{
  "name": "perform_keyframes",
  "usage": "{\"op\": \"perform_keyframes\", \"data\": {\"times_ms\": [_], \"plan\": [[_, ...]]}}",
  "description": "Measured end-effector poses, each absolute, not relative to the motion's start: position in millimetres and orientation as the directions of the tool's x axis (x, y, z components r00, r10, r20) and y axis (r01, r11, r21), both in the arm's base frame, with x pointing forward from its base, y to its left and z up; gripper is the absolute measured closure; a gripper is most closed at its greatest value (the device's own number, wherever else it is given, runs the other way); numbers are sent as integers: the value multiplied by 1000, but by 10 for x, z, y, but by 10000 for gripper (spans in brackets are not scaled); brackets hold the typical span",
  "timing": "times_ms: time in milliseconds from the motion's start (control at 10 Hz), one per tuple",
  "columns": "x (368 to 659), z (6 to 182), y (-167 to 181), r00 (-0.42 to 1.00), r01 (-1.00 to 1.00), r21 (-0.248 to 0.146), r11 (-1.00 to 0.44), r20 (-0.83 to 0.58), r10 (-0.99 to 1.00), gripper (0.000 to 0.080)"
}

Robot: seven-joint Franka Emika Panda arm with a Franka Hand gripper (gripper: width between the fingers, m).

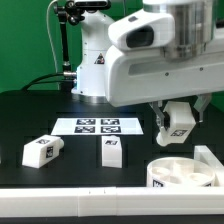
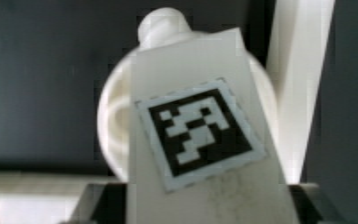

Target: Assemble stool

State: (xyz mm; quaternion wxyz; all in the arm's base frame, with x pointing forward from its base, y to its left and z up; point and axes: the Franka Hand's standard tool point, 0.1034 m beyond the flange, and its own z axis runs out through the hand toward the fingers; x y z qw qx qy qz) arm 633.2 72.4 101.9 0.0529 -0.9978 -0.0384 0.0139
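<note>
At the exterior view's left you have the left leg [image 1: 42, 150] lying on its side on the black counter [image 1: 25, 120], with a tag facing the camera. Next along, the middle leg [image 1: 110, 151] lies on its side on the counter, well apart from the first. It is just in front of the marker board [image 1: 98, 125], which lies flat behind it.

Further toward the exterior view's right, your hand [image 1: 180, 112] hangs above the counter under the white arm [image 1: 160, 50]. It is closed tight on the held leg [image 1: 180, 128], which is lifted clear of the surface and slightly tilted. In the wrist view that held leg [image 2: 190, 120] fills most of the picture, tag toward the camera, and the dark fingers [image 2: 105, 198] show on either side of it.

At the exterior view's lower right, the round rimmed seat [image 1: 185, 172] rests on the counter with its hollow side up. It sits lower than the held leg and near it, and the two are not touching.
</note>
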Motion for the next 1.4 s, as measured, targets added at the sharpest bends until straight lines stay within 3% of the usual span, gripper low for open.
{"op": "perform_keyframes", "data": {"times_ms": [300,500,1000,1200,1400], "plan": [[6414,1042,732,980,50,-99,-994,196,30,472],[6550,1141,727,956,2,-141,-990,289,-39,472],[6582,1146,836,953,-11,-160,-987,297,-59,472],[6738,1142,956,947,-25,-182,-983,311,-82,472],[6783,1123,996,935,-21,-178,-984,344,-82,472]]}}
